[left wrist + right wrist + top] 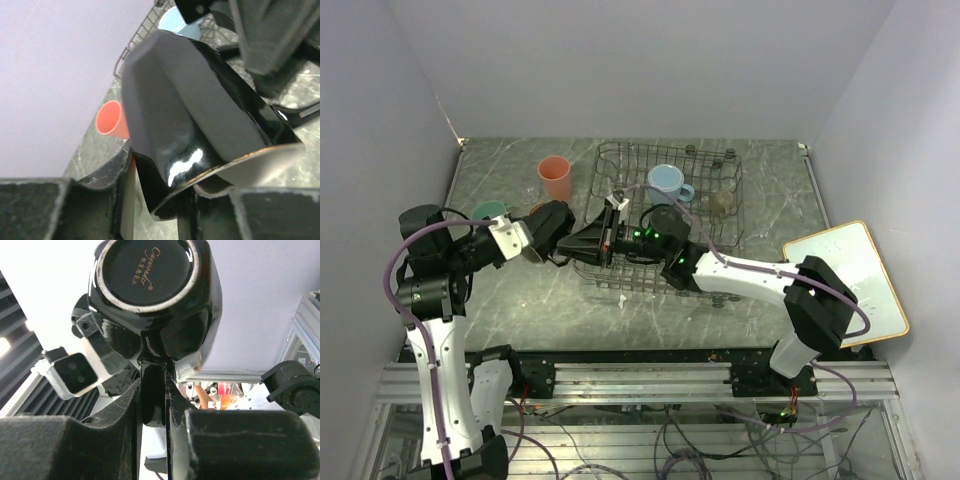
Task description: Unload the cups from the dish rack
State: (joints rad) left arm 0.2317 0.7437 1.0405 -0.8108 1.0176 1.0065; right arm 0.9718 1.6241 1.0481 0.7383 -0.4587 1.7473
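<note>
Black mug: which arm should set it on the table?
Left. The left gripper straddles the black mug beside the pink tumbler; the right gripper pinches the handle, stretched across the dish rack.

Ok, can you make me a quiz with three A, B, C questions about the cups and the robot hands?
1. Where is the light-blue mug? A on the floor; B in the dish rack; C in a gripper.
2. What colour is the held mug? A black; B yellow; C white.
3. The right gripper is: A wide open; B holding nothing; C shut on the handle.
Answers: B, it sits among the rack's wires; A, its glossy body is black; C, the handle is pinched tight.
</note>
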